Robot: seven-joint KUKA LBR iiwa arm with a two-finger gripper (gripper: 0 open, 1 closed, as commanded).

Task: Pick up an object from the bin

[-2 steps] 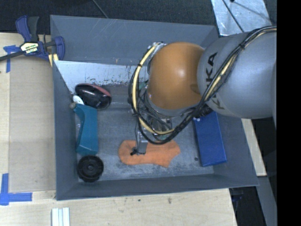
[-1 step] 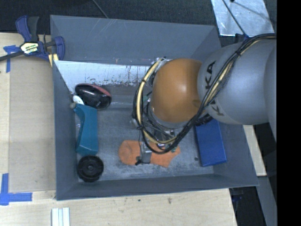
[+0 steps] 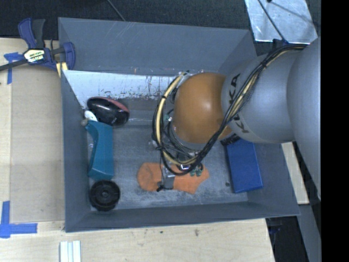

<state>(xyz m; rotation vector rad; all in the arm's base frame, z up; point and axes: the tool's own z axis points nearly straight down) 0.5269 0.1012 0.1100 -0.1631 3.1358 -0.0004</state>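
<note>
lying in the bin (image 3: 73,162) (gripper (image 3: 165,184) above) is an orange cloth (image 3: 146,176).

My gripper (image 3: 168,183) is low in the bin (image 3: 163,53), near the middle of the wall at the picture's bottom. It is over a soft flat piece (image 3: 146,177) that lies on the floor and sticks out to the left and right of it. My arm (image 3: 262,102) comes in from the right, above the bin's far right part. Right of the piece, apart from it, a flat box (image 3: 244,167) lies by the right wall, its far end under my arm. Along the left wall a long bottle-like thing (image 3: 101,149) lies lengthwise. An oval thing (image 3: 107,111) is at its far end and a round knob (image 3: 104,195) just beside its near end, in the corner. All three are left of the piece, apart from it.
</note>
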